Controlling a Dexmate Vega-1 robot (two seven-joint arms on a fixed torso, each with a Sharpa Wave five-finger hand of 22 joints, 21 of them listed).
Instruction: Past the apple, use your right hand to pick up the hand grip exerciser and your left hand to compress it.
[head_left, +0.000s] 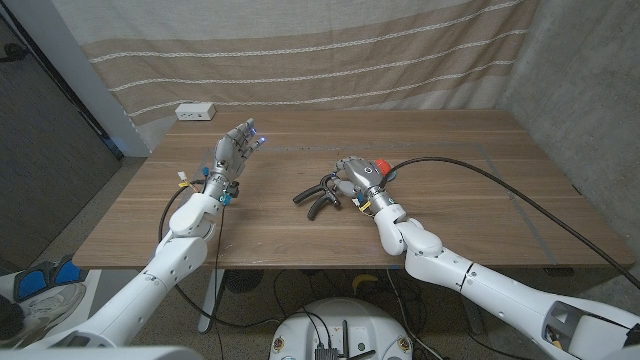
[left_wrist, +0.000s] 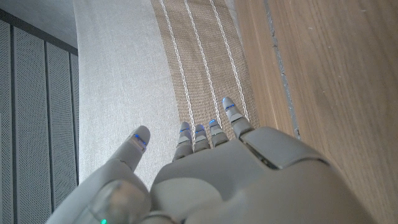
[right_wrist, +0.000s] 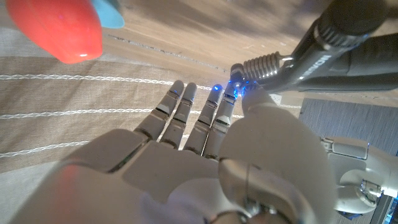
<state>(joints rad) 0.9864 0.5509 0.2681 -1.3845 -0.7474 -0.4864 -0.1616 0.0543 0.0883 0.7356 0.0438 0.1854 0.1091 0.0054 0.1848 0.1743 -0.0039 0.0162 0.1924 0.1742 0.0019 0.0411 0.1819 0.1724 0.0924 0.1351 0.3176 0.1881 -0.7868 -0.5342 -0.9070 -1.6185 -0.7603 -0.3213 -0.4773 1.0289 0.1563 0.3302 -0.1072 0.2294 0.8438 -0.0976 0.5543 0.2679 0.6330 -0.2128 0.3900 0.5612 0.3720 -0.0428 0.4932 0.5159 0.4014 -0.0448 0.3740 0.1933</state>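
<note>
The hand grip exerciser (head_left: 314, 196) lies near the table's middle, its black handles pointing towards the robot's left. In the right wrist view its coil spring (right_wrist: 266, 63) and handles (right_wrist: 339, 43) sit right at my fingertips. My right hand (head_left: 355, 178) is at the spring end with its fingers partly bent and the thumb against the spring; whether it grips is unclear. The red apple (head_left: 381, 165) sits just behind that hand and also appears as the apple (right_wrist: 67, 29) in the right wrist view. My left hand (head_left: 236, 146) is raised well off to the left, fingers apart, holding nothing.
A white box (head_left: 195, 112) stands at the table's far left corner against the striped curtain (head_left: 330, 60). Black cables (head_left: 470, 170) run across the right side of the table. A dark panel (head_left: 50, 110) stands off the left edge.
</note>
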